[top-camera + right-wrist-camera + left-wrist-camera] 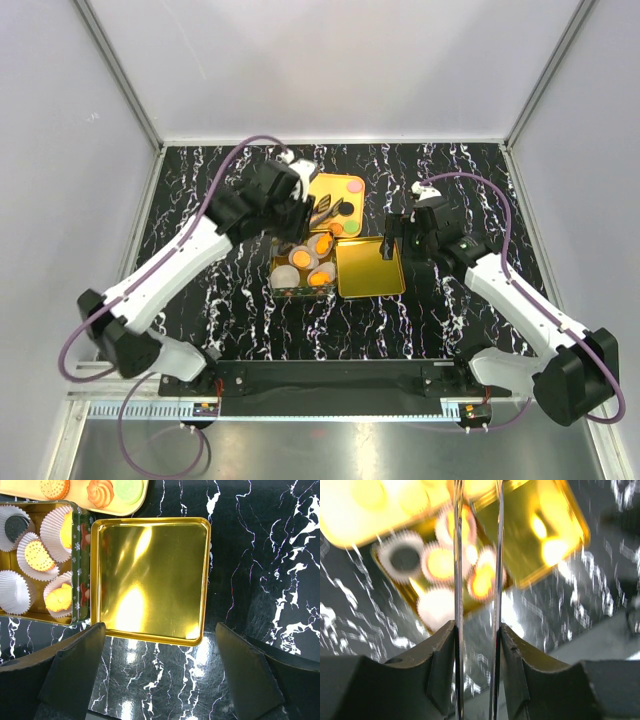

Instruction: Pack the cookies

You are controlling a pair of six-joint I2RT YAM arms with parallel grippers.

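Orange and black round cookies [59, 596] already sit in four of the white pleated paper cups [12, 592] inside the green rectangular tin [79, 555]. At least one cup, in the corner of the tin nearest the arms, shows no cookie.

Several more cookies lie loose on the pale yellow tray [75, 500], which sits just beyond the tin. The right wrist view shows a round cracker, an orange swirl and a green disc there. The top view adds a pink one and a black one.

The task looks to be roughly mid-way. Some cups are filled, the tray is not yet emptied, and the shiny gold square lid [150, 575] lies face-up on the black marbled table [260, 555] just beside the tin, so closing is not yet done.

The left claw [477, 630] is closed on thin metal tongs [458, 555] that reach toward the tray. The tips run out of the wrist view, so I cannot tell whether they hold a cookie. The right claw [160, 627] hangs over the lid's right edge with its jaws spread wide, gripping nothing.

By my judgement, what is left is moving the loose cookies into the tin and then fitting the lid.
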